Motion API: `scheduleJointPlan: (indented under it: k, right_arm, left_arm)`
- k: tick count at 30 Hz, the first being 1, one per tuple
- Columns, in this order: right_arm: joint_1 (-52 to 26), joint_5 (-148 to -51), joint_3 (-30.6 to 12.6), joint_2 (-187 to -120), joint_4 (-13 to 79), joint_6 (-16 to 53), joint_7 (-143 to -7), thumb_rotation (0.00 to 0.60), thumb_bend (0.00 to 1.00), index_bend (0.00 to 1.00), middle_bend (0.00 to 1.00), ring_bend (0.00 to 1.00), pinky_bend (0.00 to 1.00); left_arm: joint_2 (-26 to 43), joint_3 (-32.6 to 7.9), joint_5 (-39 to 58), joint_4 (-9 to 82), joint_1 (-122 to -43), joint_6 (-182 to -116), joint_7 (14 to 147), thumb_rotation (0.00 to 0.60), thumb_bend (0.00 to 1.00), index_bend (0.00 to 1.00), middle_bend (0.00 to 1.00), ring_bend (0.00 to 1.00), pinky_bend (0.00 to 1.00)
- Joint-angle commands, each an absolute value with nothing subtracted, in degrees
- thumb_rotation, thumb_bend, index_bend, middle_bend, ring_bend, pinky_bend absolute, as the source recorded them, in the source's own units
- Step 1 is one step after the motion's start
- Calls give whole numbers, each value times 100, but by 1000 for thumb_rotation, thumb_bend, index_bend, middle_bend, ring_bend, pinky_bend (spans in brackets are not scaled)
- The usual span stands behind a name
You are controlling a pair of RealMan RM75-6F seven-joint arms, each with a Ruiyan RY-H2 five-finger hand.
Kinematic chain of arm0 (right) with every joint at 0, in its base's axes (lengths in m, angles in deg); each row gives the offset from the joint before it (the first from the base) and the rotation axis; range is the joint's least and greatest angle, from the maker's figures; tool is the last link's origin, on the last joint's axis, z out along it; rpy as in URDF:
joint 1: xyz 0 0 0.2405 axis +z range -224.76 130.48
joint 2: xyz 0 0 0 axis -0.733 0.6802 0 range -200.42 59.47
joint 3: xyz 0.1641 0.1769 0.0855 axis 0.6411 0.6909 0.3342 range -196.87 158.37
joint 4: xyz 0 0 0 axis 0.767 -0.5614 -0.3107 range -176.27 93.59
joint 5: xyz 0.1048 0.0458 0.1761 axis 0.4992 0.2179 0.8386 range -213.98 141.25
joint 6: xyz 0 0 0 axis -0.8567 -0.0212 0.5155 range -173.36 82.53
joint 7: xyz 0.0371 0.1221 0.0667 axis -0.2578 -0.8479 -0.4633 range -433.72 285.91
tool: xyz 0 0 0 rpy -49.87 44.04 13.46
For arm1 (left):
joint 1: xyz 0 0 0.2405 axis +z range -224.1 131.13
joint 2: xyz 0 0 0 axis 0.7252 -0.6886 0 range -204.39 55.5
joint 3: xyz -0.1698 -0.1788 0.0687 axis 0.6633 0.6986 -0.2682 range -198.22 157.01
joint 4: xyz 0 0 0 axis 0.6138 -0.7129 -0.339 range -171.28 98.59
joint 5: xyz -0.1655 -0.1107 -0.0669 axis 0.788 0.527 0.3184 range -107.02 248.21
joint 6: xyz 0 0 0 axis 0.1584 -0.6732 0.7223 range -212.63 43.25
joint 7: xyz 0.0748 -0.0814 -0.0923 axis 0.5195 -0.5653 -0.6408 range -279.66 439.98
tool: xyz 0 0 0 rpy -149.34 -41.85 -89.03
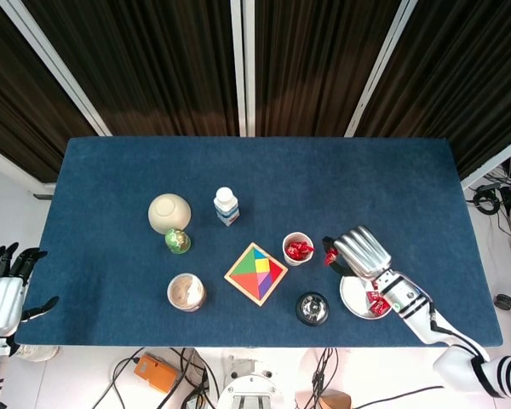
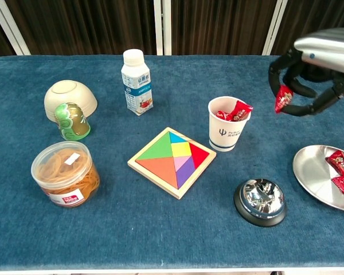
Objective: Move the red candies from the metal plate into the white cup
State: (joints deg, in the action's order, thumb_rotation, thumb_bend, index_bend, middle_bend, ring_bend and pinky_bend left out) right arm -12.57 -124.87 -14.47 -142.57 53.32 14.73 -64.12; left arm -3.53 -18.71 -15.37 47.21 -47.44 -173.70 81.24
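Note:
My right hand (image 1: 360, 251) (image 2: 314, 71) hangs in the air between the white cup (image 1: 297, 248) (image 2: 227, 131) and the metal plate (image 1: 358, 299) (image 2: 324, 176). It pinches one red candy (image 1: 330, 255) (image 2: 282, 98) in its fingertips, to the right of the cup and above table height. The cup holds several red candies (image 2: 234, 112). More red candies (image 1: 376, 302) (image 2: 341, 172) lie on the plate at the front right. My left hand (image 1: 3, 288) stays off the table's left edge, fingers spread and holding nothing.
A silver call bell (image 2: 260, 200) sits in front of the cup, next to the plate. A tangram puzzle (image 2: 172, 160) lies at the centre. Further left stand a milk bottle (image 2: 136, 82), an upturned bowl (image 2: 70, 98), a green toy (image 2: 71, 121) and a tub of rubber bands (image 2: 65, 173).

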Motion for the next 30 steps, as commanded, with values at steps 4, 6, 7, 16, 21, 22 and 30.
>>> scheduleJointPlan:
  k: [4,6,7,16,21,22,30]
  right_arm:
    - [-760,-11872,-1048,-14463,5371,850,-6082,600,521,613,864,1000,1000]
    - [-649,-11719,-1003,-14577,5320,713,-5952,600,521,609,864,1000,1000]
    - [-612,-11667,-999,-14622,5303,667,-5900,600,521,606,864,1000,1000]
    - [-440,-11392,-1056,-14893,5143,508,-5548,600,520,570,865,1000,1000]
    - [-398,-11304,-1094,-14921,5141,489,-5447,600,521,483,864,1000,1000]
    - [-390,-11289,-1098,-14919,5147,483,-5440,600,521,463,864,1000,1000]
    - [-406,-11396,-1119,-14882,5194,664,-5551,600,520,399,864,1000,1000]
  left_arm:
    - [-350,-1869,-1530,4736,-4757,-17342,8150,600,19,210,174,0,0]
    - [-352,-1869,-1523,4741,-4761,-17328,8161,600,20,210,174,0,0]
    - [-353,-1871,-1521,4743,-4761,-17324,8165,600,20,210,174,0,0]
    - [-349,-1871,-1499,4704,-4756,-17308,8140,600,20,210,174,0,0]
    - [-335,-1874,-1488,4674,-4750,-17299,8119,600,20,210,174,0,0]
    - [-334,-1874,-1488,4670,-4749,-17301,8115,600,20,210,174,0,0]
    - [-333,-1872,-1480,4647,-4738,-17308,8089,600,19,210,174,0,0]
